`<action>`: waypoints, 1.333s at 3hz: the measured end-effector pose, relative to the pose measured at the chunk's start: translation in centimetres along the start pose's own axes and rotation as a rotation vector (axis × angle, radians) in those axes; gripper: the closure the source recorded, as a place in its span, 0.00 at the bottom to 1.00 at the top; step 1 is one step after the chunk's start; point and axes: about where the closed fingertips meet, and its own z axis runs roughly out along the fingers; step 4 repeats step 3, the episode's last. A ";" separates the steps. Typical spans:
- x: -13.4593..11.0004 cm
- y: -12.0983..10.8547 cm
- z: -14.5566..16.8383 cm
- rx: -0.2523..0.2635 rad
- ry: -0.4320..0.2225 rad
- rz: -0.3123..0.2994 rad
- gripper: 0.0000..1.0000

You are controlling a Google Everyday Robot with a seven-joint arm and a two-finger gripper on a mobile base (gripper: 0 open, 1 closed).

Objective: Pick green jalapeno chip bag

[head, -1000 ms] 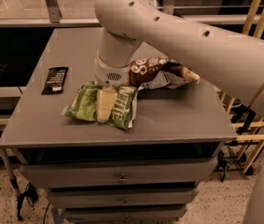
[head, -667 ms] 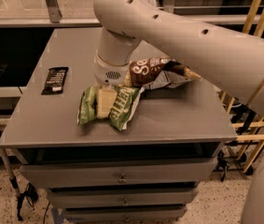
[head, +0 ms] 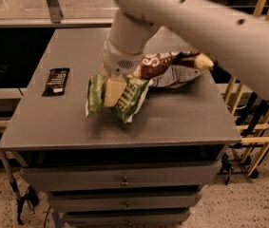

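Observation:
The green jalapeno chip bag [head: 127,99] is crumpled and folded around my gripper [head: 113,92], hanging just above the grey table top [head: 53,122] near its middle. The gripper's cream-coloured finger [head: 113,90] presses into the middle of the bag, and the bag's two halves droop on either side. The gripper is shut on the bag. My white arm comes down from the upper right and hides part of the bag's top.
A brown-and-tan snack bag [head: 172,66] lies on the table just right of and behind the gripper. A small black bar [head: 56,81] lies at the table's left. Drawers sit below the front edge. Wooden frames stand to the right.
The green bag has been squeezed together and lifted off the table; it was lying flatter a second ago. The view has not shifted.

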 end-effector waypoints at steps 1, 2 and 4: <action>-1.3 -0.2 -9.1 0.163 -0.121 -0.085 1.00; -2.3 -0.3 -14.6 0.242 -0.217 -0.144 1.00; -2.8 -0.5 -15.8 0.248 -0.258 -0.169 1.00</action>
